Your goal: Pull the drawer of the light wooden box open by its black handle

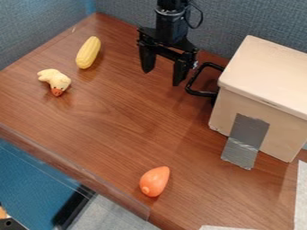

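Observation:
The black gripper (162, 78) hangs over the back of the wooden table, its two fingers spread apart with nothing between them. To its left lies a yellow corn cob (89, 52), the nearest loose object. A small pale yellow duck toy (55, 81) with an orange beak is further left and slightly nearer the front. Near the front edge rests an orange carrot-like toy (155, 181), its narrow end pointing up and to the right in the view.
A beige box (264, 85) with a lid stands on the right, with grey tape (246, 140) running down its front onto the table (120, 117). A black handle (201, 93) is at its left side. A clear panel (73, 171) borders the front-left edge.

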`<state>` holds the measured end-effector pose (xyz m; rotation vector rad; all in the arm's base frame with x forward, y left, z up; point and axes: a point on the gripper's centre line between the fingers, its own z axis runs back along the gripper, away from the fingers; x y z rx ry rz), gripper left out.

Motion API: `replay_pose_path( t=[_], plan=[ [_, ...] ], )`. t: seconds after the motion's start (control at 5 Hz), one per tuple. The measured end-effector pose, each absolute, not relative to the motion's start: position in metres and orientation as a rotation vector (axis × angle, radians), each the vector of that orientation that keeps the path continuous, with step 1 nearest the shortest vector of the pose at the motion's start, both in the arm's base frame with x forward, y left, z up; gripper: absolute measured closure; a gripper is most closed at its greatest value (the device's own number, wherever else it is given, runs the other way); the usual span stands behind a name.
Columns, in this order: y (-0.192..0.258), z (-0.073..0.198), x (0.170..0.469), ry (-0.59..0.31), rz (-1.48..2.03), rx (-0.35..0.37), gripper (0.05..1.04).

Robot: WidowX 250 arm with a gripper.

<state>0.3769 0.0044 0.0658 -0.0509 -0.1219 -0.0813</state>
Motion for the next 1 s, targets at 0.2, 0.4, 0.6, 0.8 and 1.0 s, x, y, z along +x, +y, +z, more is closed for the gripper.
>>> replay_pose_path(
  t=[0.2, 0.4, 0.6, 0.8, 1.0],
  plan=[
    [0.0, 0.061, 0.398, -0.157, -0.062, -0.088, 0.083],
    [-0.004, 0.054, 0.418, -0.176, -0.028, -0.117, 0.083],
    [-0.006, 0.051, 0.433, -0.19, 0.002, -0.128, 0.083],
    [-0.012, 0.05, 0.44, -0.197, 0.02, -0.136, 0.083],
    [-0.015, 0.049, 0.44, -0.186, 0.023, -0.14, 0.083]
  ],
)
